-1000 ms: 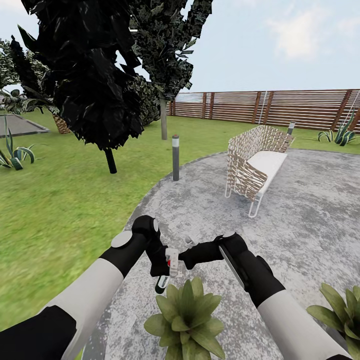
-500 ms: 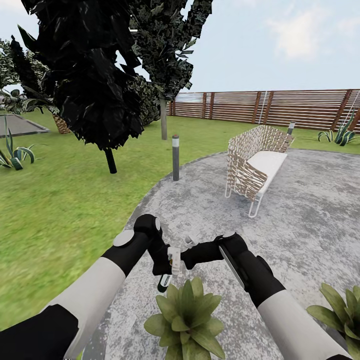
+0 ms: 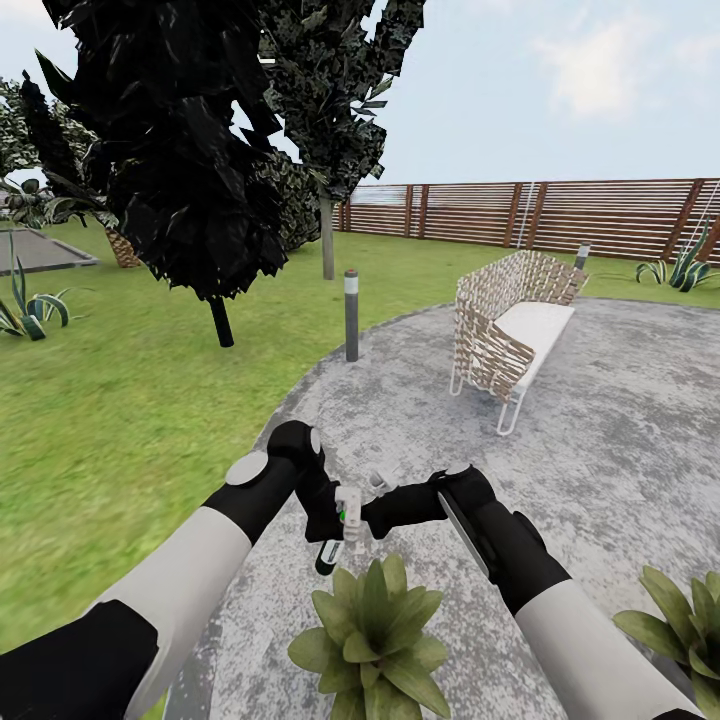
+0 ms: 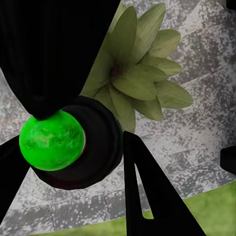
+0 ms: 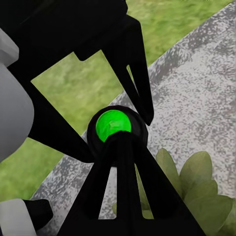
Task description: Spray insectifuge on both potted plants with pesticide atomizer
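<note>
In the head view my left gripper (image 3: 333, 527) is shut on the pesticide atomizer (image 3: 347, 507), a slim sprayer with a pale label, held upright over the paving. A green spot glows on its top. My right gripper (image 3: 368, 517) reaches in from the right, shut, its tips against the atomizer. The right wrist view has these tips (image 5: 118, 139) meeting on a green knob (image 5: 113, 123) in a black ring. One potted plant (image 3: 371, 627) sits just below and in front of the atomizer, and its rosette (image 4: 140, 81) lies under the left gripper (image 4: 66, 143). A second potted plant (image 3: 690, 620) is at the lower right.
A woven bench (image 3: 515, 325) stands on the round paved patch (image 3: 600, 450). Past it are a bollard light (image 3: 351, 315), a dark tree (image 3: 190, 170) on the lawn and a slatted wooden fence (image 3: 560, 212). Spiky plants (image 3: 30, 305) grow at the far left.
The spot on the atomizer has turned from red to green. My left arm has shifted slightly up and right with the atomizer; the right arm has stayed in place.
</note>
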Motion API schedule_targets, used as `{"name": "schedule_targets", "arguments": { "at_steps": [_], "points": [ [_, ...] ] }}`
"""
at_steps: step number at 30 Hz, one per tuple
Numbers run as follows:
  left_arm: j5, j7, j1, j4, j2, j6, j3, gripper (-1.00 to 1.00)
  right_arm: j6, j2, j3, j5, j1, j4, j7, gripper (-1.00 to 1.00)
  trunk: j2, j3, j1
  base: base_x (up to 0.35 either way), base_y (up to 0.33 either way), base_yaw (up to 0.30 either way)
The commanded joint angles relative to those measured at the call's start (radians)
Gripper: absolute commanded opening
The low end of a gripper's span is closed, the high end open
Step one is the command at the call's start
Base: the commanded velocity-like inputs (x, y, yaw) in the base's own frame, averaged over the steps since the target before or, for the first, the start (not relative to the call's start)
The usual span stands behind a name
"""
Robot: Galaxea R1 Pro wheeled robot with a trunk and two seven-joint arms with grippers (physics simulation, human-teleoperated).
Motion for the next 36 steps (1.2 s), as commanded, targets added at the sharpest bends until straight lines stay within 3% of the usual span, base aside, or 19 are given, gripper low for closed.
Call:
{"name": "schedule_targets", "arguments": {
  "at_steps": [1,8,13,17,21,25,26,28,29,30,31,32,33,35,36],
  "points": [
    [-0.005,-0.006,-0.001,-0.001,0.000,0.010,-0.001,-1.00,0.004,0.000,-0.001,0.006,-0.001,-0.001,0.006,-1.00,0.000,-0.001,0.000,0.000,0.000,0.000],
    [-0.022,-0.006,-0.001,0.009,0.003,0.012,-0.003,-1.00,0.004,0.000,-0.001,0.008,-0.001,-0.001,0.007,-1.00,0.000,-0.001,0.000,0.000,0.000,0.000],
    [-0.139,-0.003,-0.001,0.081,0.006,0.011,-0.003,-1.00,0.004,0.003,0.001,0.008,-0.001,-0.001,0.007,-1.00,0.000,-0.001,0.000,0.000,0.000,0.000],
    [-0.173,-0.001,-0.001,0.123,0.011,0.010,-0.002,-1.00,0.004,0.004,0.001,0.008,-0.001,-0.001,0.006,-1.00,0.000,-0.001,0.000,0.000,0.000,0.000],
    [-0.180,0.003,-0.001,0.131,0.056,0.012,0.002,-1.00,0.004,0.002,-0.002,0.010,-0.001,-0.001,0.005,-1.00,0.000,-0.001,0.000,0.000,0.000,0.000],
    [-0.180,0.006,0.000,0.133,0.130,0.016,0.034,-1.00,0.005,-0.002,-0.003,0.010,0.001,0.000,0.003,-1.00,0.000,-0.001,0.000,0.000,0.000,0.000],
    [-0.180,0.006,0.001,0.133,0.141,0.019,0.057,-1.00,0.005,-0.003,-0.003,0.010,0.001,0.000,0.003,-1.00,0.000,-0.001,0.000,0.000,0.000,0.000],
    [-0.179,0.025,0.005,0.133,0.155,0.025,0.157,-1.00,0.005,-0.004,-0.004,0.011,0.008,0.001,0.001,-1.00,0.000,-0.001,0.000,0.000,0.000,0.000],
    [-0.178,0.076,0.008,0.133,0.157,0.027,0.238,-1.00,0.005,-0.013,-0.006,0.011,0.011,0.003,0.000,1.00,0.000,-0.001,0.000,0.000,0.000,0.000],
    [-0.177,0.127,0.009,0.134,0.157,0.028,0.295,-1.00,0.005,-0.032,-0.008,0.011,0.013,0.005,0.000,1.00,0.000,-0.001,0.000,0.000,0.000,0.000],
    [-0.175,0.156,0.009,0.134,0.156,0.029,0.324,-1.00,0.005,-0.045,-0.008,0.010,0.013,0.005,0.000,1.00,0.000,-0.001,0.000,0.000,0.000,0.000],
    [-0.168,0.236,0.009,0.135,0.151,0.030,0.416,-1.00,0.004,-0.097,-0.010,0.010,0.014,0.006,0.000,1.00,0.000,-0.001,0.000,0.000,0.000,0.000],
    [-0.162,0.276,0.010,0.135,0.146,0.031,0.480,-1.00,0.004,-0.137,-0.012,0.008,0.014,0.006,0.000,1.00,0.000,-0.001,0.000,0.000,0.000,0.000],
    [-0.151,0.319,0.010,0.136,0.136,0.031,0.612,-1.00,0.003,-0.216,-0.035,0.007,0.014,0.006,0.001,1.00,0.000,-0.001,0.000,0.000,0.000,0.000],
    [-0.147,0.331,0.010,0.136,0.133,0.032,0.678,-1.00,0.002,-0.248,-0.066,0.006,0.015,0.006,0.000,1.00,0.000,-0.001,0.000,0.000,0.000,0.000]
  ]
}}
